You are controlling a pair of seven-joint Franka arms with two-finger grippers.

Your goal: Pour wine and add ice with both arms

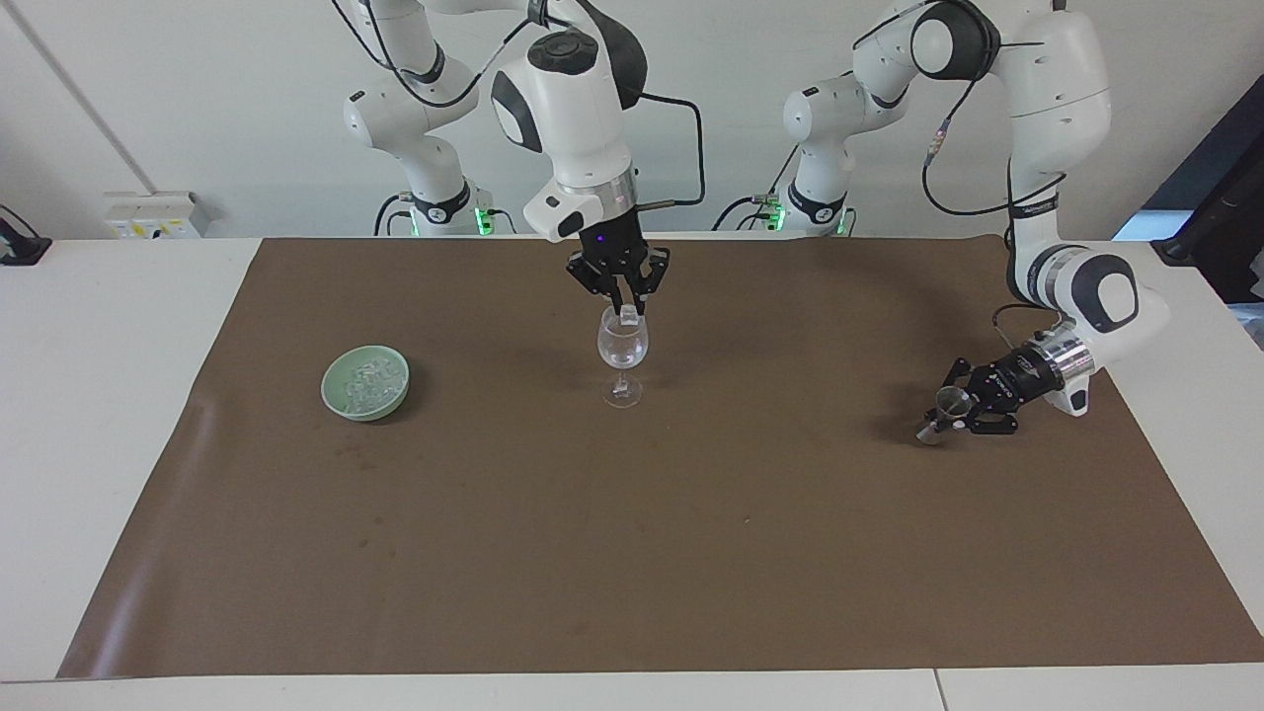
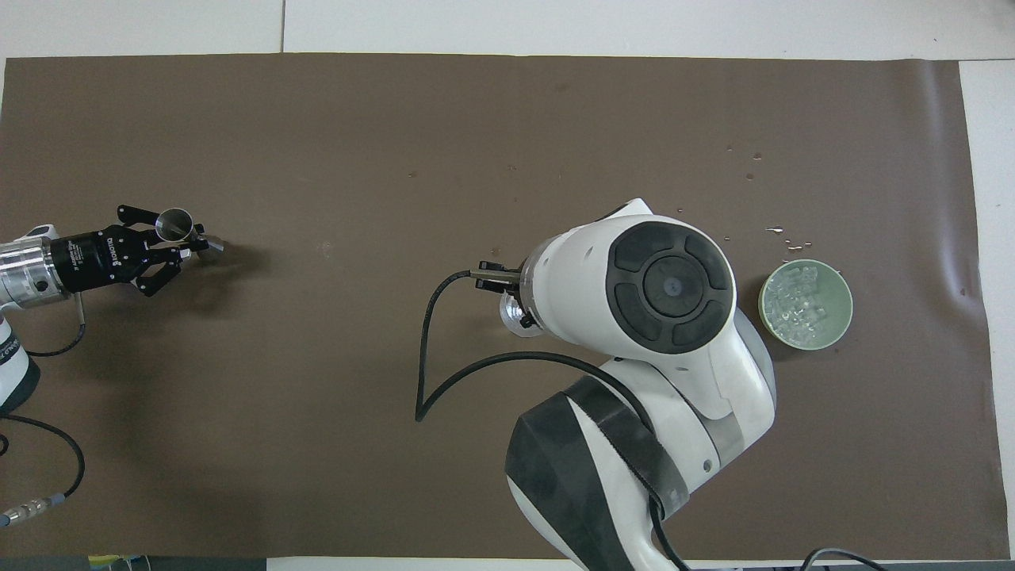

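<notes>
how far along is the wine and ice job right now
Done: nothing clearly; I can't tell whether the clear stemmed glass holds anything yet. In hand: the right pincer holds a small clear ice cube at the glass's rim, not yet released. The left pincer holds a small metal measuring cup low over the brown mat. Left: drop the cube; more ice sits in the pale green bowl.

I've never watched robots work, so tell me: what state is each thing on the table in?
Wine glass: upright, looks empty.
Ice cube: pinched at the glass's rim.
Right gripper: shut on the ice cube.
Green bowl: holds ice.
Left gripper: shut on a metal cup.
Metal cup: tilted, low over the mat.
</notes>
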